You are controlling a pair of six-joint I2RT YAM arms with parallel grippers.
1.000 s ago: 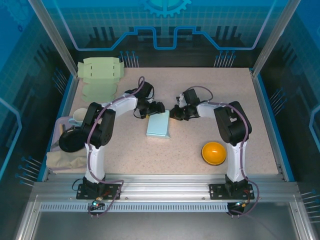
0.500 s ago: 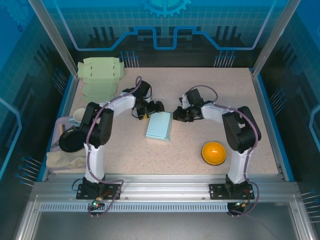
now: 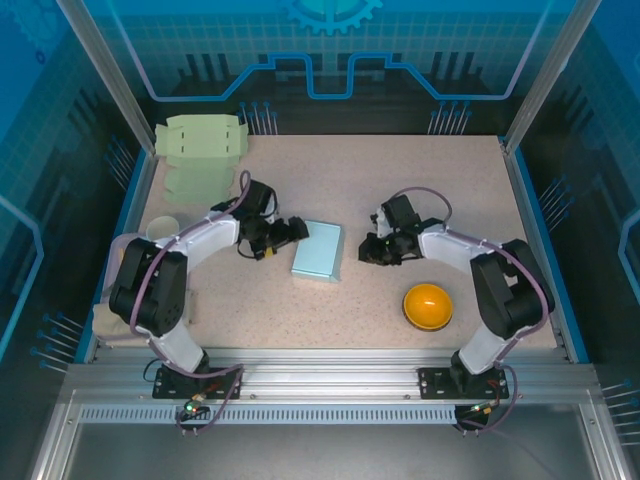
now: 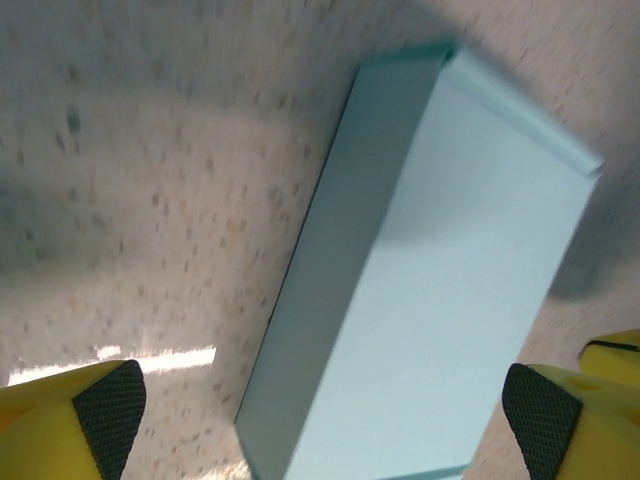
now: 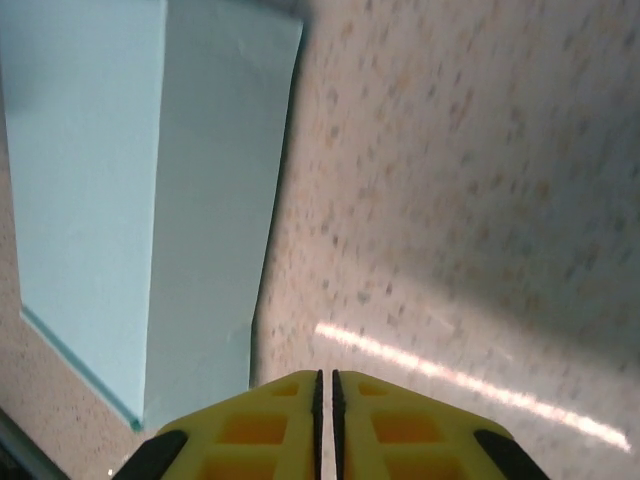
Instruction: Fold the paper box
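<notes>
Speckled beige table (image 3: pixel 440 190), enclosed by blue panelled walls; an aluminium rail (image 3: pixel 330 375) is seen along the bottom of the overhead view.

The left gripper (image 3: pixel 288 231) is noted left of centre with its jaws spread wide and nothing held. In its wrist view the black pads (image 4: pixel 108 402) are set at the two lower corners of the frame. The near end of the paper box (image 3: pixel 318 250) is framed between them, and no contact can be made out.

The right gripper (image 3: pixel 371 251) is found right of centre, low over the table. Its yellow fingers (image 5: pixel 268 425) are pressed together with only a hairline seam between them, and nothing is gripped.

The paper box is pale blue and closed into a flat rectangular block. It is laid at the centre of the overhead view, its long axis running up and down the frame with a slight tilt. It is placed between the two grippers. The left gripper is just beside its upper left edge. The right gripper is kept apart from its right edge by a strip of bare table. In the right wrist view the paper box is seen at the upper left, one long side wall turned toward the camera.

Farther out:
- An orange bowl is noted at lower right, near the right arm.
- Flat pale green cardboard blanks (image 3: pixel 200 150) are stacked at the upper left corner of the table.
- A white cup (image 3: pixel 160 229) and a beige cloth (image 3: pixel 108 325) are noted along the left edge, the cloth partly covered by the left arm.
</notes>
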